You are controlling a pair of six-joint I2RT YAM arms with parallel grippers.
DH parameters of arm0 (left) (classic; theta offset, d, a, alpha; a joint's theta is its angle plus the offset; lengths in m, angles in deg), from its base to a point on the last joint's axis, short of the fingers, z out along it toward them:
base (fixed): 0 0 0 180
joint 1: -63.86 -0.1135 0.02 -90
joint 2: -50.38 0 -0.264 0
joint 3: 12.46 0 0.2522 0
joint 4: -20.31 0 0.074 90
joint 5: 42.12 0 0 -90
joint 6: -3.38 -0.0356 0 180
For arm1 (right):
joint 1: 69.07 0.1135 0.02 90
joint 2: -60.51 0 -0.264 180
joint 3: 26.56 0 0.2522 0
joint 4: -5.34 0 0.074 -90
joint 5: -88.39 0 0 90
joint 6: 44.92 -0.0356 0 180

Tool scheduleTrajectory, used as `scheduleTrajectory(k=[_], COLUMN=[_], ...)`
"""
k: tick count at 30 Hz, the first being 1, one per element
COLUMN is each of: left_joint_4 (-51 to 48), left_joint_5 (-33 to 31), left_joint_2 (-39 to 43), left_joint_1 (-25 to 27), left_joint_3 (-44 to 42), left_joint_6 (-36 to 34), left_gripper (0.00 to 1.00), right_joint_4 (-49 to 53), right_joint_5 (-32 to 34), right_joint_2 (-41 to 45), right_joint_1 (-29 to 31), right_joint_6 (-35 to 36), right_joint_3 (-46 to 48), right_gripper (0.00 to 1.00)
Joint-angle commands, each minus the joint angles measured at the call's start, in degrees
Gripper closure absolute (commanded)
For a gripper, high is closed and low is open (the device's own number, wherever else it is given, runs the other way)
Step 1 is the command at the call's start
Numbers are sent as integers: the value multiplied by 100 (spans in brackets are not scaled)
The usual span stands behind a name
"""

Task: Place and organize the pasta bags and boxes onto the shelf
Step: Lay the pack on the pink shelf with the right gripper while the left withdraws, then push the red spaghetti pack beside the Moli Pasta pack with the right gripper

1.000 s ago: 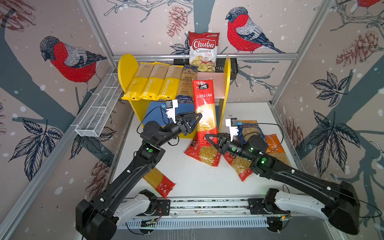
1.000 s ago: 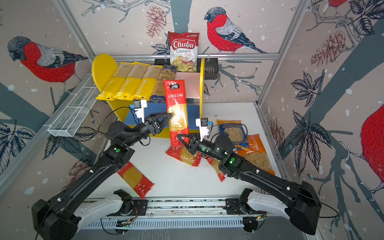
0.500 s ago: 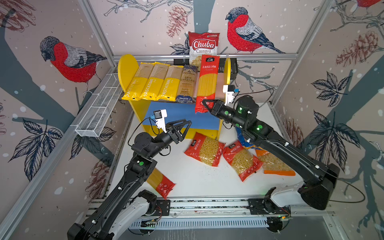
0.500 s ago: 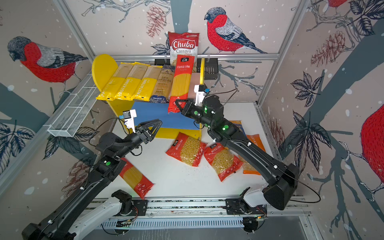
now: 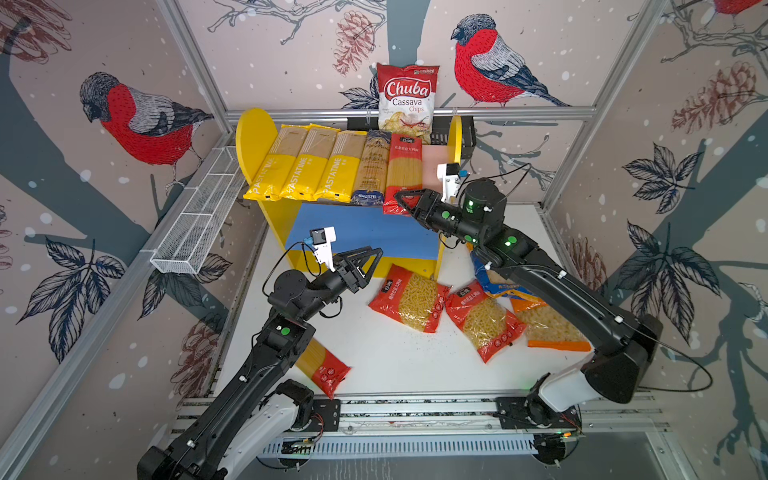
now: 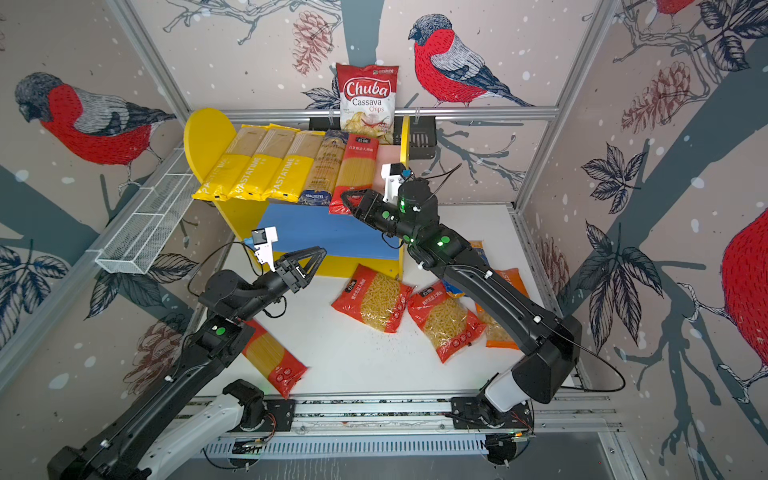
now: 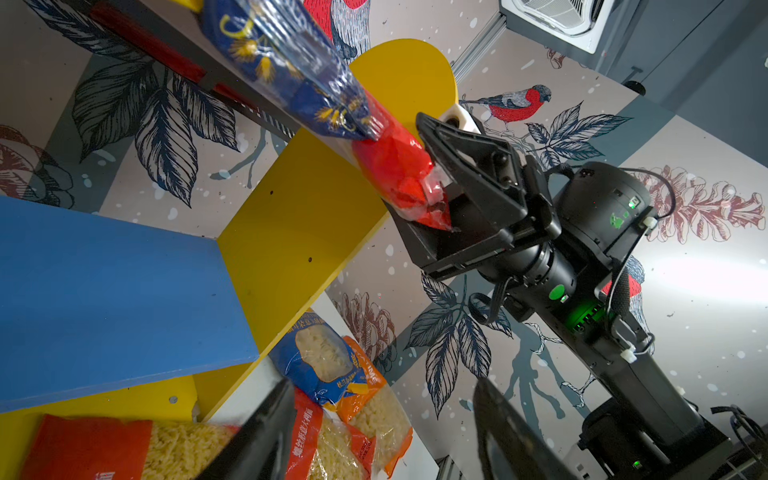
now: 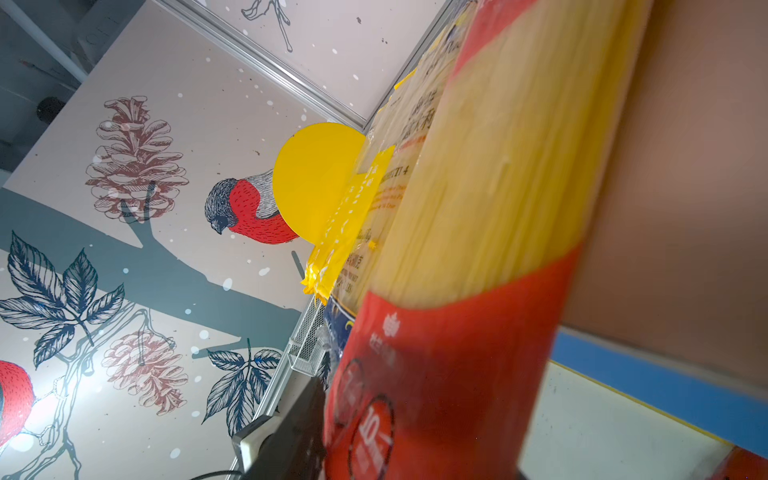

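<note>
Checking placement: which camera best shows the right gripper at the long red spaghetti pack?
Left wrist: right gripper side-on, jaws flanking the long red spaghetti pack. Top views show it small; right wrist, only pack.

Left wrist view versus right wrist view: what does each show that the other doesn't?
Left wrist only: the right gripper, jaws apart around one end of the red spaghetti pack, and the short pasta bags. Right wrist only: the pink upper board and the wire mesh rack. Both: that red pack, the dark blue pack beside it, the blue lower board.
</note>
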Motion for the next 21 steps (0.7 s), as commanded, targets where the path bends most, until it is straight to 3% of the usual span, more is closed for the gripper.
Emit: scheduleTrajectory(k=[1, 8, 16, 21], left_joint_4=[371, 485, 466, 374], left_joint_5=[142, 131, 103, 52], left_joint_2=[-57, -103, -76, -6], left_joint_1=[-10, -9, -10, -5], left_joint_3=[-38, -161, -251, -234], left_joint_6=[78, 131, 184, 167], left_gripper=[33, 33, 33, 34], right_joint_4=[-366, -827, -1118, -1074], right_joint_5=[-12, -77, 114, 174], right_joint_2=[183, 559, 552, 364], right_joint_1=[11, 21, -29, -92], right_joint_6=[43, -210, -201, -154], right_joint_3=[177, 876, 798, 536], right_gripper=[52, 55, 79, 82])
